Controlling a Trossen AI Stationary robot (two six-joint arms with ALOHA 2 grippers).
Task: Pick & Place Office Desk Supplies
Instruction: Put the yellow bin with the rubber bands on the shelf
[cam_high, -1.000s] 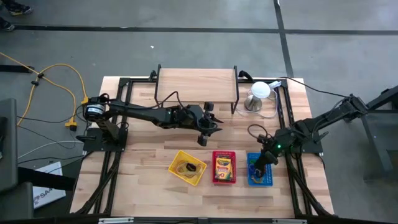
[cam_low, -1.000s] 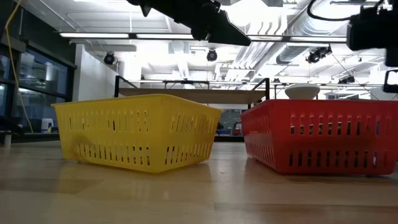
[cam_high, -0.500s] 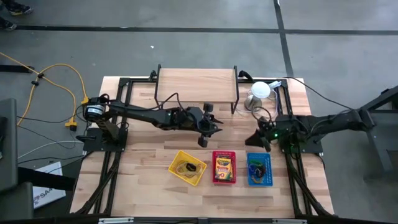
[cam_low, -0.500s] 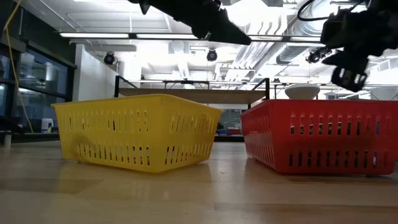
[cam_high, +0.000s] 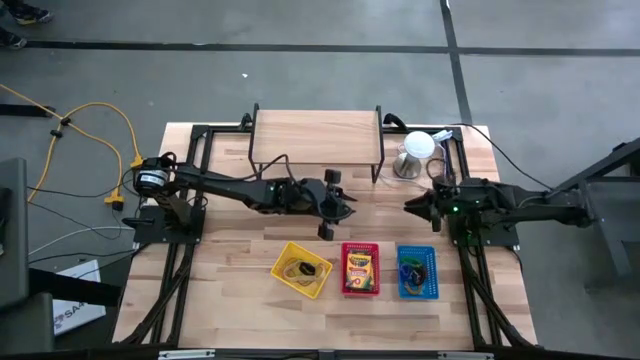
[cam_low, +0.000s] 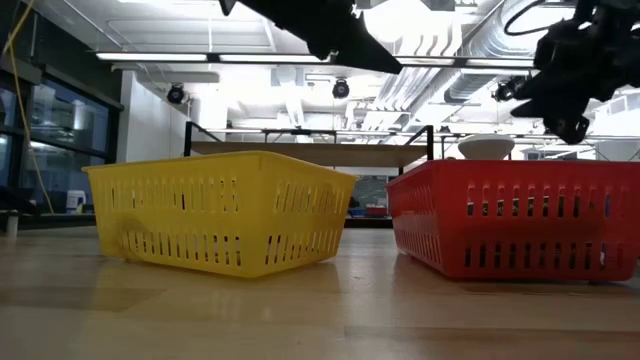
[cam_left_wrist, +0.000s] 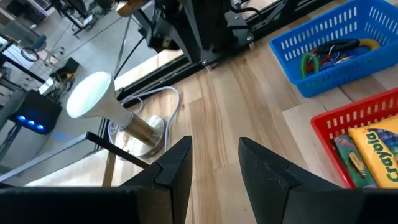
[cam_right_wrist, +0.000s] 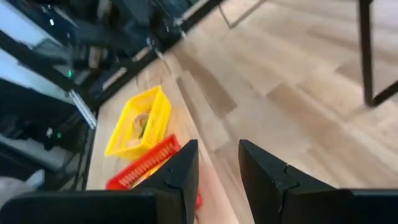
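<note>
Three small baskets stand in a row near the table's front edge. The yellow basket (cam_high: 301, 269) holds rubber-band loops, the red basket (cam_high: 360, 268) holds crayon boxes (cam_left_wrist: 376, 146), and the blue basket (cam_high: 417, 272) holds coloured clips (cam_left_wrist: 329, 51). My left gripper (cam_high: 347, 207) hovers open above the table's middle, behind the red basket, with nothing between its fingers (cam_left_wrist: 214, 163). My right gripper (cam_high: 409, 205) hangs open and empty behind the blue basket, pointing toward the table's left; its wrist view shows the yellow basket (cam_right_wrist: 140, 121).
A wooden shelf on a black frame (cam_high: 316, 140) stands at the far middle of the table. A white dome on a metal base (cam_high: 418, 150) sits at the far right with its cable. Bare wood lies between the two grippers and in front of the shelf.
My right gripper has drawn back from above the blue basket toward the table's far edge, rising a little. It has swung round and now points toward the table's left. The baskets and what they hold have stayed in place.
</note>
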